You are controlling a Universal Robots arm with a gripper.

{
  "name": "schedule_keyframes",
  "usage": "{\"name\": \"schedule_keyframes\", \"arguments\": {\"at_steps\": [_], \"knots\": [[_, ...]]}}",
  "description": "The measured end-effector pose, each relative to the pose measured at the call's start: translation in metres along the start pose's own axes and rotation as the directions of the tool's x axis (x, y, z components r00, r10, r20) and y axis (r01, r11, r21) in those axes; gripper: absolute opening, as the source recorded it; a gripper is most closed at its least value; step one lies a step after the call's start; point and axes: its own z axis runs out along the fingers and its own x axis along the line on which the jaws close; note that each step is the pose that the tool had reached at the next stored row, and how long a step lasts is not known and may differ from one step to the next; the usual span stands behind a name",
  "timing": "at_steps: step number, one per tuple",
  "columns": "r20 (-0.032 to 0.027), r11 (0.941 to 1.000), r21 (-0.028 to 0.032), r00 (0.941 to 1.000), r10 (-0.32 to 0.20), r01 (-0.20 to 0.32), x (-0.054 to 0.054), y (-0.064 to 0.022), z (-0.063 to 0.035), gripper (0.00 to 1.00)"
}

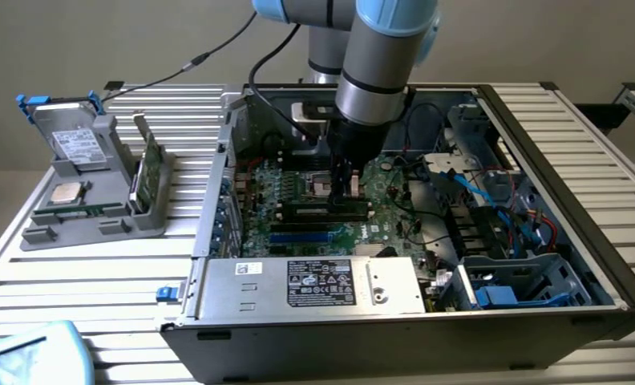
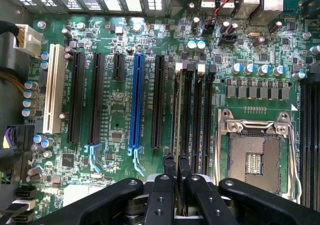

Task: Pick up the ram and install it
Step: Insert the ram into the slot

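Here, end effector (image 2: 176, 161) pinching ram (image 2: 175, 130) edge-on, exterior view adds grey holder (image 1: 39, 235)

Ram (image 2: 176, 110) shows edge-on only, a thin strip pinched between the pincer (image 2: 177, 166) fingers; chips hidden. Seated in memory slot (image 2: 187, 110) just beside it or not: can't tell. Pincer body cut by wrist view edge. Exterior view: arm (image 1: 387, 48) cut at top. Power supply label (image 1: 321, 282), well apart from pincer, unreadable.

A white table (image 1: 93, 289) of metal slats stands before a plain pale wall (image 1: 82, 40). The light is soft and even.
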Motion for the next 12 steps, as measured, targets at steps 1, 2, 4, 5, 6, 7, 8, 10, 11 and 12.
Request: {"name": "schedule_keyframes", "arguments": {"at_steps": [1, 2, 4, 5, 6, 7, 8, 10, 11, 12], "knots": [[0.0000, 1.0000, 0.0000, 1.0000, 0.000, 0.000, 0.0000, 0.0000, 0.0003, 0.14], [0.0000, 1.0000, 0.0000, 1.0000, 0.000, 0.000, 0.0000, -0.0001, 0.0006, 0.14], [0.0000, 1.0000, 0.0000, 1.0000, 0.000, 0.000, -0.0001, -0.0002, 0.0013, 0.14], [-0.0001, 1.0000, 0.0002, 1.0000, 0.000, 0.000, 0.0000, -0.0002, 0.0017, 0.14], [-0.0001, 1.0000, 0.0003, 1.0000, 0.000, 0.000, 0.0000, -0.0003, 0.0021, 0.14], [-0.0003, 1.0000, 0.0004, 1.0000, 0.000, 0.000, -0.0001, -0.0003, 0.0025, 0.14], [-0.0002, 1.0000, 0.0006, 1.0000, 0.000, 0.000, -0.0001, -0.0004, 0.0030, 0.14], [-0.0004, 1.0000, 0.0006, 1.0000, 0.000, 0.000, -0.0001, -0.0005, 0.0033, 0.14], [-0.0004, 1.0000, 0.0006, 1.0000, 0.000, 0.000, -0.0001, -0.0005, 0.0033, 0.14], [-0.0005, 1.0000, 0.0006, 1.0000, 0.000, 0.000, -0.0001, -0.0005, 0.0033, 0.14]]}}
